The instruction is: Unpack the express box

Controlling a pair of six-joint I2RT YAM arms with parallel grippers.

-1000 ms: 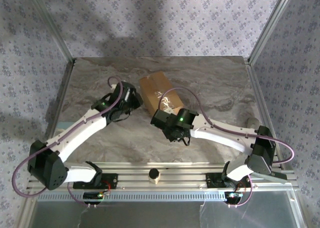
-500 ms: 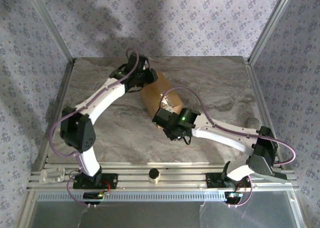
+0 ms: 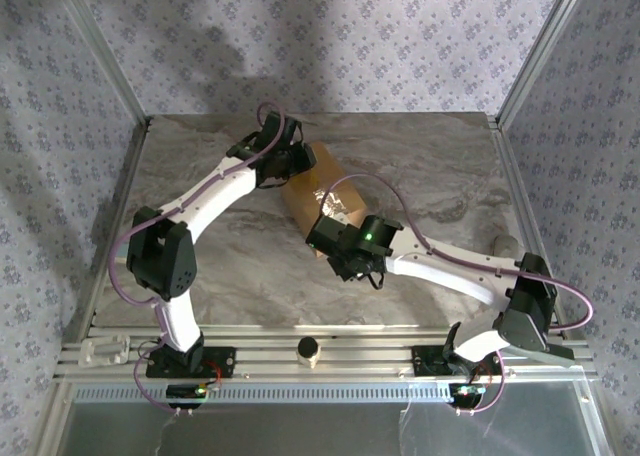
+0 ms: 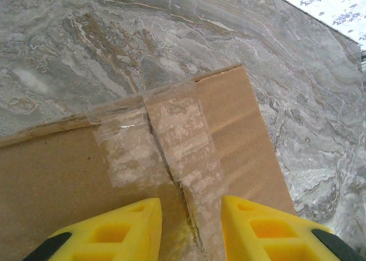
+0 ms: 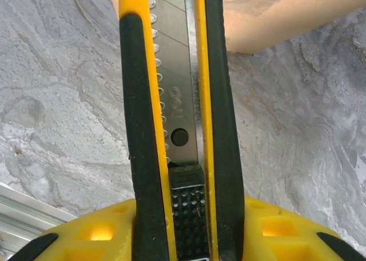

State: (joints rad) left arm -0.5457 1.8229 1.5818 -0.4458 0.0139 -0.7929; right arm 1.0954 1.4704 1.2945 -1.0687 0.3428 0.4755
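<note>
The express box (image 3: 312, 179), brown cardboard, lies mid-table with clear tape (image 4: 184, 132) over its top seam, which is slit along the middle. My left gripper (image 3: 292, 166) hovers over the box's far end. In the left wrist view its yellow fingers (image 4: 191, 206) stand open on either side of the seam, nothing between them. My right gripper (image 3: 332, 238) sits at the box's near end, shut on a yellow-and-black utility knife (image 5: 171, 101). The blade points toward the box's edge (image 5: 269, 9).
The marble table (image 3: 200, 266) is fenced by patterned walls and metal posts. A small round knob (image 3: 308, 349) stands on the front rail, a white piece (image 3: 105, 351) at its left end. A grey cylinder (image 3: 505, 246) lies near the right edge.
My left arm swung from the box's left side up to its far end and settled over the taped seam. The right arm and knife stayed put.
</note>
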